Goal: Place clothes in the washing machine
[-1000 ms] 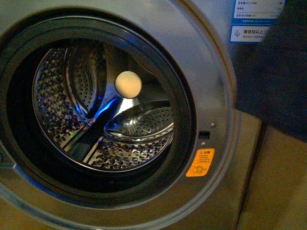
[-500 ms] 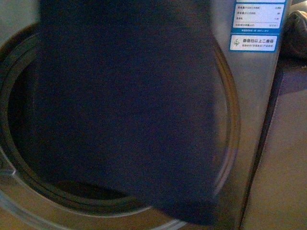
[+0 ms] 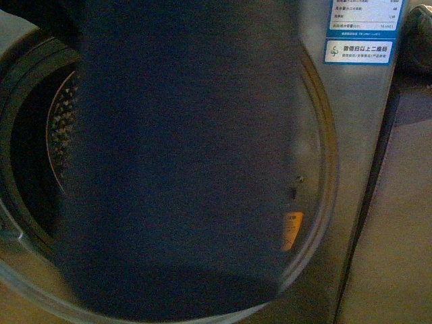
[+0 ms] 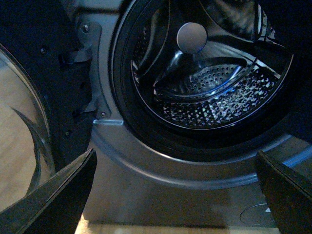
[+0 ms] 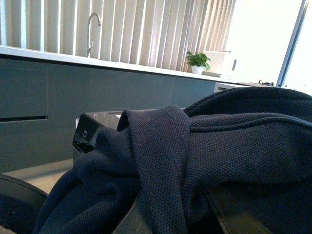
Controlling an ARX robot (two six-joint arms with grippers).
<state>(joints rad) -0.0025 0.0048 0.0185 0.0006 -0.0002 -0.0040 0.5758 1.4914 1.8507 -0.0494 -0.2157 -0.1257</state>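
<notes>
The clothes (image 3: 182, 162), a dark navy knit garment, hang in front of the washing machine's (image 3: 337, 135) porthole and cover most of it in the front view. Only a sliver of perforated drum (image 3: 62, 128) shows beside the fabric. In the right wrist view the clothes (image 5: 195, 156) are bunched between the fingers of my right gripper (image 5: 178, 219), which is shut on them. My left gripper (image 4: 178, 195) is open, low in front of the machine's grey front, below the open drum (image 4: 209, 92). Neither arm shows in the front view.
The open door with its glass bowl (image 4: 24, 126) stands beside the porthole hinge. An orange warning sticker (image 3: 291, 231) and blue-white labels (image 3: 364, 27) are on the machine's front. A counter with a tap (image 5: 92, 29) and a plant (image 5: 197, 61) lies behind.
Earlier the drum was in full view with the garment at the far right. The garment has swung left across the porthole and now hangs lower over it.
</notes>
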